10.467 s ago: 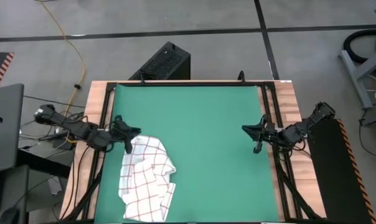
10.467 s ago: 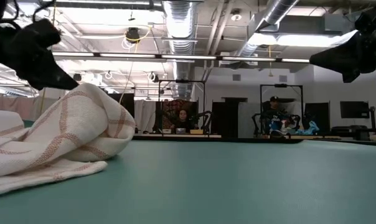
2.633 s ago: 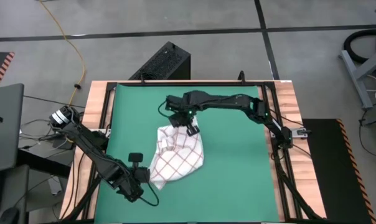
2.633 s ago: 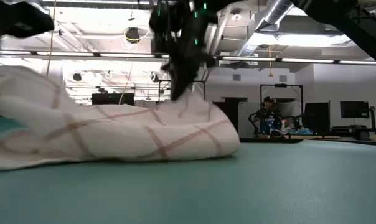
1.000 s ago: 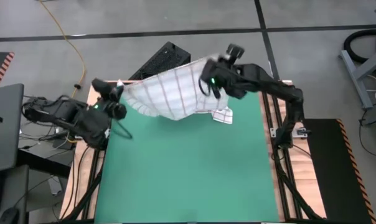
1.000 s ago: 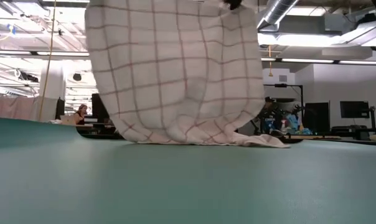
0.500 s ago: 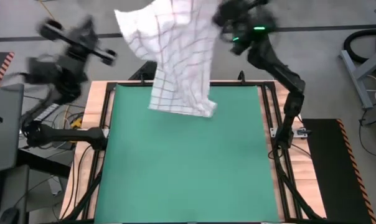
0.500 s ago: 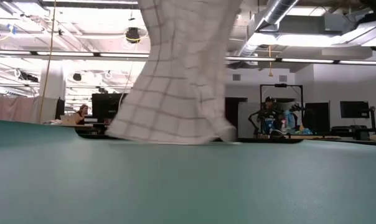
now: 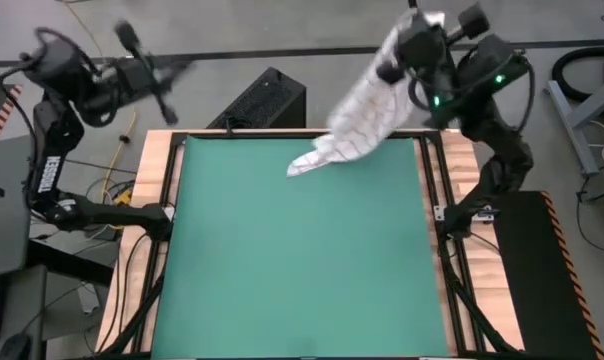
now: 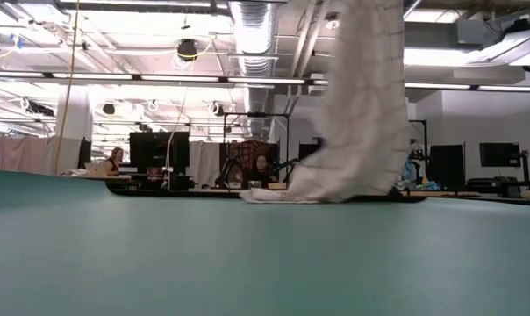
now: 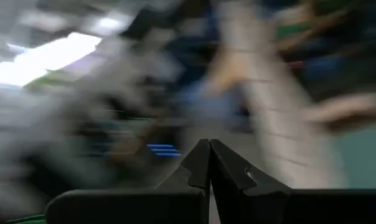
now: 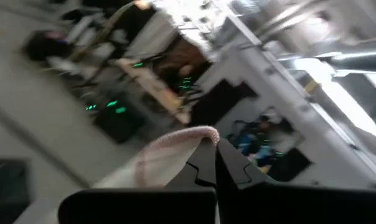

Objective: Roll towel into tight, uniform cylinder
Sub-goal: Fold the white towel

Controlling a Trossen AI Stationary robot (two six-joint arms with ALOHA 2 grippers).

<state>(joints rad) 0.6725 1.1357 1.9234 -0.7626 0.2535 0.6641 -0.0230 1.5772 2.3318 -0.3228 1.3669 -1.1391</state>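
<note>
High view: right gripper (image 9: 414,52), jaws pinched shut on one corner, dangles the limp, light towel (image 9: 357,125) over the desk's (image 9: 302,260) far edge; left gripper (image 9: 162,75) closed empty

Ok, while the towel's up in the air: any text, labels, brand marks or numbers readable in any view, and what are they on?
Readable text: "TROSSEN" on the left arm, high view.
Towel: only a red-brown check pattern, no label showing.
Green mat: plain, unmarked.
Screens in the room behind, low view: too small to read.
Both wrist views: too blurred to read anything.
</note>
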